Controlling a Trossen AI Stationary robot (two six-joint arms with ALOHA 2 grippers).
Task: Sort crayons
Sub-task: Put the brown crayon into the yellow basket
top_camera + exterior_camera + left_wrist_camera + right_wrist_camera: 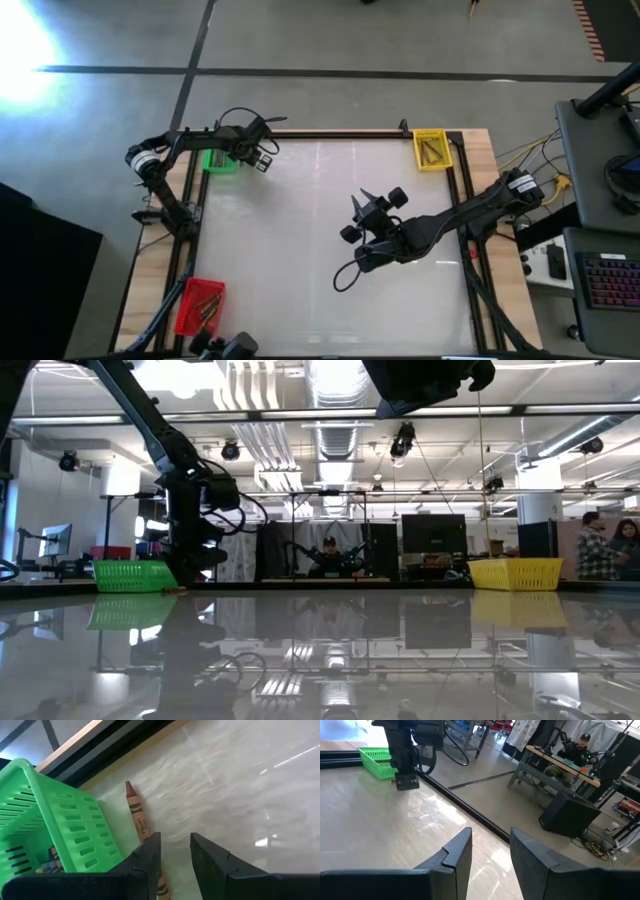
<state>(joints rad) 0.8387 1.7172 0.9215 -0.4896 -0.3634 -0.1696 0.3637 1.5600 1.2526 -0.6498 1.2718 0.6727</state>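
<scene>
A brown crayon (136,812) lies flat on the table along the outer wall of the green bin (55,815), which has several crayons (49,864) in it. My left gripper (175,855) points steeply down at the table's far left, beside that bin (220,160), open by a narrow gap with the lower end of the brown crayon showing between the fingers. The crayon runs under one finger and comes out in the gap. My right gripper (368,203) hangs open and empty, high over the middle of the table (491,855). My left gripper comes from above, slanting down. One finger (150,857) covers the middle part of the brown crayon (145,832), whose lower end shows in the gap. Whether that finger touches the crayon I cannot tell.
A yellow bin (432,150) with crayons stands at the far right edge, and a red bin (200,305) with crayons at the near left corner. A black rail frames the tabletop. A person sits at a desk (580,747) beyond the table.
</scene>
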